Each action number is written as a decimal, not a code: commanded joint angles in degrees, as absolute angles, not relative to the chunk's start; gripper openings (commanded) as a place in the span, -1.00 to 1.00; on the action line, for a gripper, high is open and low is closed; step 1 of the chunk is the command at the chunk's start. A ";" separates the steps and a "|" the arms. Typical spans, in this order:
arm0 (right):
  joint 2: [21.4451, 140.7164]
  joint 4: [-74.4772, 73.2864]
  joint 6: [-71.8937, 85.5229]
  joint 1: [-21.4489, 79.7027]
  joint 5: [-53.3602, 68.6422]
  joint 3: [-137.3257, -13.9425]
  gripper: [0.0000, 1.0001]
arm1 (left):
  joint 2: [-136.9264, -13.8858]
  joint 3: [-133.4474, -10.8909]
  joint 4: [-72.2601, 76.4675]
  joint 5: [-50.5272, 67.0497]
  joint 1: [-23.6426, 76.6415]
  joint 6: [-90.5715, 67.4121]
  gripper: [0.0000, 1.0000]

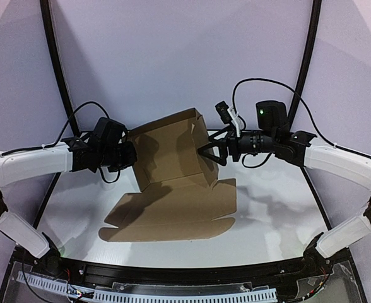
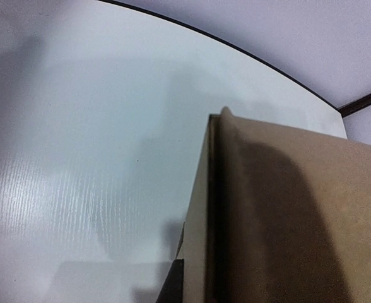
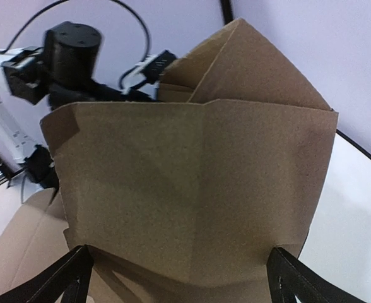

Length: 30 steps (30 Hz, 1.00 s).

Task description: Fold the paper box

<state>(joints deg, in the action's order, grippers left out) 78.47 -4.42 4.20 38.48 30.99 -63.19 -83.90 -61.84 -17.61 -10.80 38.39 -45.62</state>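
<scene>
Left tool (image 1: 131, 156) was clamped on the paper box's (image 1: 170, 151) upright wall edge. Right tool (image 1: 206, 152) stood apart, the raised panel spanning its gap. Bare desk (image 2: 78, 158) showed beyond left tool.

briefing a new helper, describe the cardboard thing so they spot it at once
Start at the white table. In its middle sits the paper box, plain brown cardboard, half folded: its front flap lies flat and its back part stands up between the left gripper and the right gripper. It is the only brown thing there; everything around it is white or black.
</scene>
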 commanded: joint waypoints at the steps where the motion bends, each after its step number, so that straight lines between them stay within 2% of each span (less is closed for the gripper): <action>1: 80.28 -7.02 5.53 39.38 21.89 -65.03 0.97 | -82.58 -61.98 -12.17 -6.00 38.58 -44.90 -0.99; 8: 83.32 -8.58 3.59 41.39 6.47 -66.56 0.95 | -82.39 -62.14 -13.21 -6.26 38.58 -45.48 -0.98; 13: 83.75 -7.76 2.75 42.67 0.80 -66.86 0.68 | -81.74 -61.85 -13.27 -6.65 38.56 -44.91 -0.98; 17: 83.98 -7.19 3.19 43.05 -8.12 -66.48 0.45 | -81.11 -61.57 -12.42 -6.01 38.58 -43.73 -0.98; 22: 84.76 -6.81 3.67 43.48 -18.37 -66.62 0.36 | -80.55 -61.48 -11.92 -5.42 38.56 -42.35 -0.98; 26: 85.32 -6.31 3.59 43.59 -21.70 -66.75 0.27 | -80.24 -61.22 -11.91 -4.94 38.58 -41.38 -0.98; 28: 86.27 -6.13 3.12 43.58 -19.86 -67.41 0.32 | -80.09 -61.00 -10.88 -3.64 38.58 -40.92 -0.98; 30: 86.93 -5.22 2.93 43.59 -14.04 -67.78 0.51 | -80.30 -61.17 -10.51 -2.76 38.64 -40.30 -0.98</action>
